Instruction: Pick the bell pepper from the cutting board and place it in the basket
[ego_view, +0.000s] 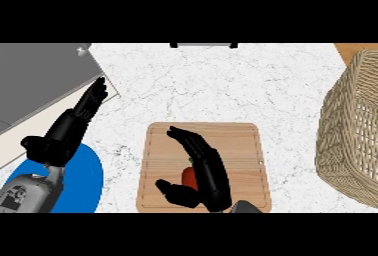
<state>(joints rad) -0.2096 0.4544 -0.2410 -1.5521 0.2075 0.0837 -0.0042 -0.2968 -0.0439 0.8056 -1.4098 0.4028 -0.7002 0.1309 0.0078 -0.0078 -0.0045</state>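
**Pepper under the right palm, not yet grasped**

At the far left the left robot hand (87, 107) rests over the worktop (221, 85), fingers straight and close together, holding nothing; a blue plate (87, 175) lies under its forearm. In the middle, on the cutting board (244, 150), the right robot hand (201, 167) hangs over the bell pepper (189, 177), fingers extended and thumb spread, so only a red sliver shows between them. I judge the pepper light, hollow, smooth-skinned and apt to roll, best taken across its broad middle, fingers opposite thumb. The wicker basket (351, 130) stands at the right edge, well apart from the board.
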